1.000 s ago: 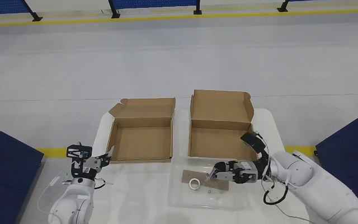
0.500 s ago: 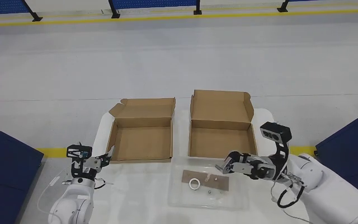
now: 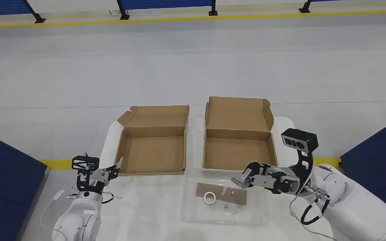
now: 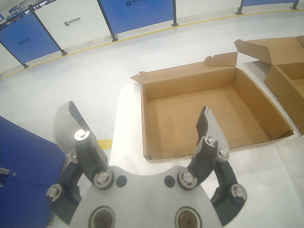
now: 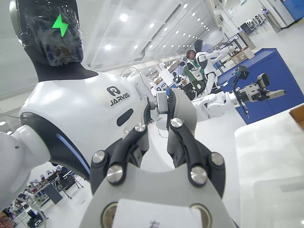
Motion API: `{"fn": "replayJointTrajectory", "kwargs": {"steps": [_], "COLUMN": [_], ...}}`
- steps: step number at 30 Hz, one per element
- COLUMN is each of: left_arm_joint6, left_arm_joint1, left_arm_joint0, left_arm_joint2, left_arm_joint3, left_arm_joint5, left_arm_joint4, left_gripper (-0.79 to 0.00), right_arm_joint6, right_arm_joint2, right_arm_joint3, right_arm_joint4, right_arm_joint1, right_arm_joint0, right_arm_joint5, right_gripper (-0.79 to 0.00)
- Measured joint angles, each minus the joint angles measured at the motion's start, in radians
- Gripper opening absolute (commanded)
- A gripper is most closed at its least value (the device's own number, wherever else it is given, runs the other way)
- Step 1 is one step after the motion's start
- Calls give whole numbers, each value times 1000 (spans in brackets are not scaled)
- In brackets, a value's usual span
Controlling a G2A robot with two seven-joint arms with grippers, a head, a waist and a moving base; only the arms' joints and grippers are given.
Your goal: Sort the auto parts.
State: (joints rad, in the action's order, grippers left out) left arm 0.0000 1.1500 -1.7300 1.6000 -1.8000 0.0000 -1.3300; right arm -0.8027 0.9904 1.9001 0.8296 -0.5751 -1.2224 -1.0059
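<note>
Right gripper: clamped on a small grey metal part, which sits squarely between the two finger pads near their tips. The gripper is raised off the surface, holding the part over the far section of the clear tray.

Directly below and just to the gripper's left, a cardboard strip lies flat in the tray. A white ring rests at the end of the strip farthest from the gripper, touching or overlapping it; I cannot tell which. A small grey piece lies loose on the tray floor on the near side of the strip, somewhat closer to the gripper than the ring.

Just beyond the right gripper stands the right box, lid flap upright at the back, its near wall close to the gripper's tip. Nothing is visible inside it.

Left gripper: fingers spread wide apart, holding nothing. It is held well above the near left corner of the surface. Immediately ahead of it is the left box, open, lid flap standing at the back, bare cardboard floor. The near corner of this box lies just in front of the gripper's right finger. The tray and its parts are well off to this gripper's right.
</note>
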Motion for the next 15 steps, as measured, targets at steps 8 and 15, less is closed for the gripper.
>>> {"fn": "replayJointTrajectory", "kwargs": {"steps": [8,15], "left_arm_joint6": [0,0], "left_arm_joint1": [0,0], "left_arm_joint0": [0,0], "left_arm_joint2": [0,0], "left_arm_joint3": [0,0], "left_arm_joint5": [0,0], "left_arm_joint4": [0,0], "left_gripper": [0,0], "right_arm_joint6": [-10,-35], "right_arm_joint2": [-25,-51], "right_arm_joint3": [113,161], "right_arm_joint4": [138,311], "right_arm_joint1": [-34,-71], "right_arm_joint0": [26,74], "right_arm_joint5": [-2,23], "right_gripper": [-785,-785]}}
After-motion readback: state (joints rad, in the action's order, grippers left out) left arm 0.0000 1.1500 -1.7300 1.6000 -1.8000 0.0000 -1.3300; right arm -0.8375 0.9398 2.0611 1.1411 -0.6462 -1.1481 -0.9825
